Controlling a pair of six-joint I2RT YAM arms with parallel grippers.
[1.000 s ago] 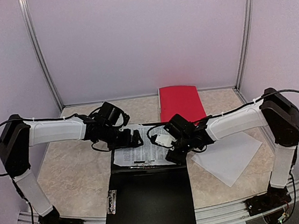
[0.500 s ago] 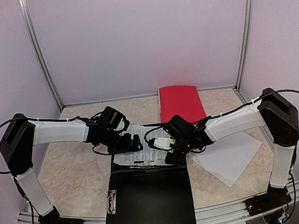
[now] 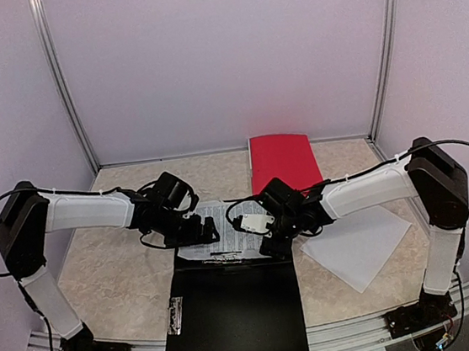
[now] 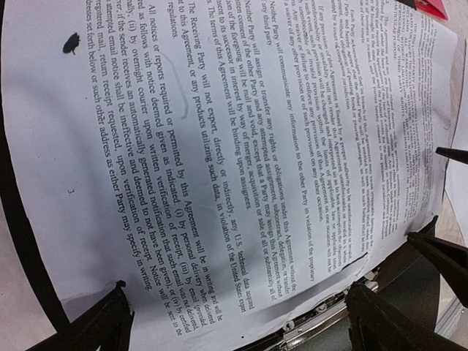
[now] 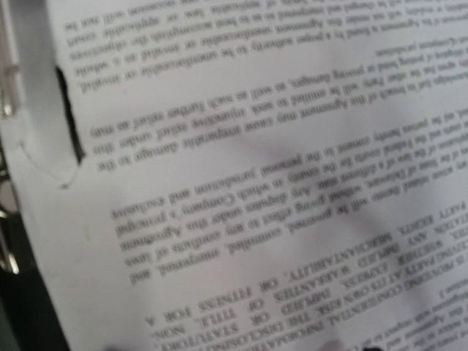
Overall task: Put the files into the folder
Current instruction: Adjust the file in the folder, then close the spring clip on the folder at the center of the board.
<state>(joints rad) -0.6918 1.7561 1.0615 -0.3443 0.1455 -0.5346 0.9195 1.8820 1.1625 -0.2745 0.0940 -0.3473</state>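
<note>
Black folder open, bottom centre of top view. Blank sheets lie right of it. Printed sheet on its upper part, mid-frame. Left gripper spread wide at sheet's left edge; right gripper at sheet's right edge, partly open

White links, black joints

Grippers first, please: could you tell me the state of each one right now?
Left gripper: open, holding nothing, over the printed sheet.
Right gripper: partly open, holding nothing.
</note>
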